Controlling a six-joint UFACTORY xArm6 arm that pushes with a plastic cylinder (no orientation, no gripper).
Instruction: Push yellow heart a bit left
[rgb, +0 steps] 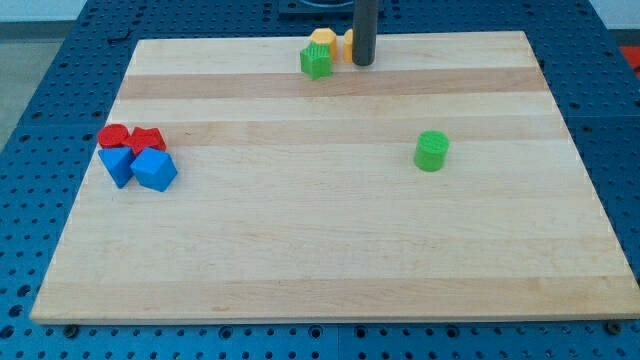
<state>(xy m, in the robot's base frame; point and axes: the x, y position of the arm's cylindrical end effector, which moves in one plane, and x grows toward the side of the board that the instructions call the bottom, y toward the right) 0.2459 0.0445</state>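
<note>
My tip (362, 63) rests on the board at the view's top centre. It stands right next to two yellow blocks: one (322, 40) at its left, and another (346, 46) just left of the rod and partly hidden by it. I cannot tell which of them is the heart. A green star-shaped block (316, 62) sits just below the yellow ones, left of my tip.
A green cylinder (432, 151) stands right of centre. At the view's left is a cluster: two red blocks (113, 135) (148, 139) above two blue blocks (117, 164) (154, 169). The wooden board (330, 260) lies on a blue perforated table.
</note>
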